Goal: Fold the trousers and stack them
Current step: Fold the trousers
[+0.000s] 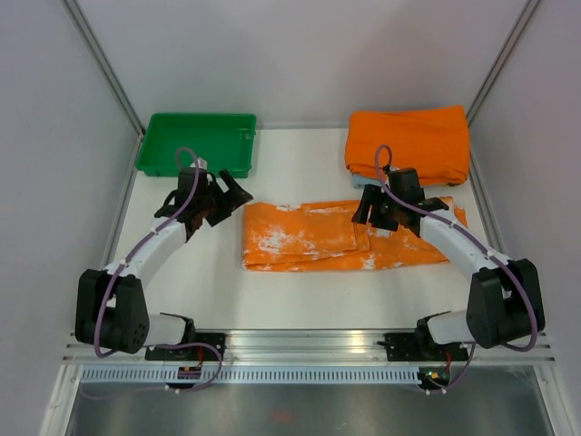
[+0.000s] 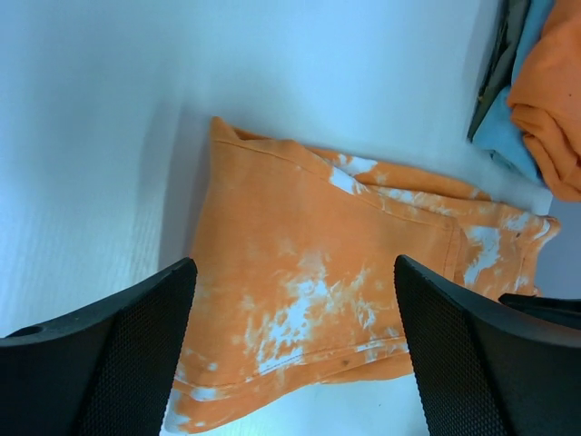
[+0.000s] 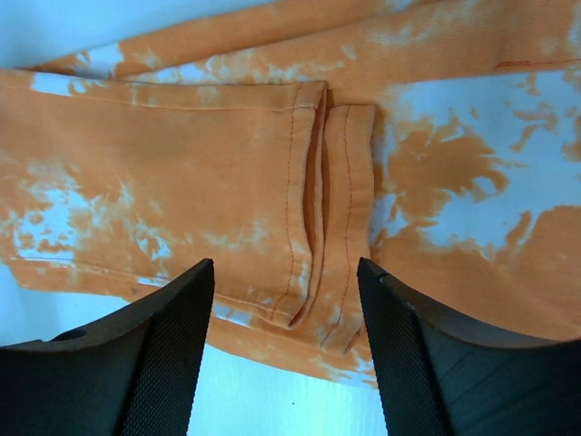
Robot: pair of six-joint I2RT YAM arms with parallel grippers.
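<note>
Trousers [image 1: 336, 236] lie folded mid-counter [image 1: 300, 300], hems [image 3: 318, 182] doubled in. Left fingers [image 2: 100, 363] gape wide and empty by the left end. Right fingers [image 3: 136, 363] are parted over the hems, holding nothing. For a good fold, pinch all layers and match the edges.

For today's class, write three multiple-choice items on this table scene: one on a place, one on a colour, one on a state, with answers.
1. Where is the green tray? A. far right B. far left C. between the arm bases
2. What colour is the cloth under the plain orange folded cloth? A. light blue B. black C. red
3. How is the left tool? A. shut on the tray B. shut on a cloth C. open, holding nothing
Answers: 1 B, it sits in the far-left corner; 2 A, light blue cloth shows beneath it; 3 C, its fingers stand wide apart, gripping nothing.
</note>
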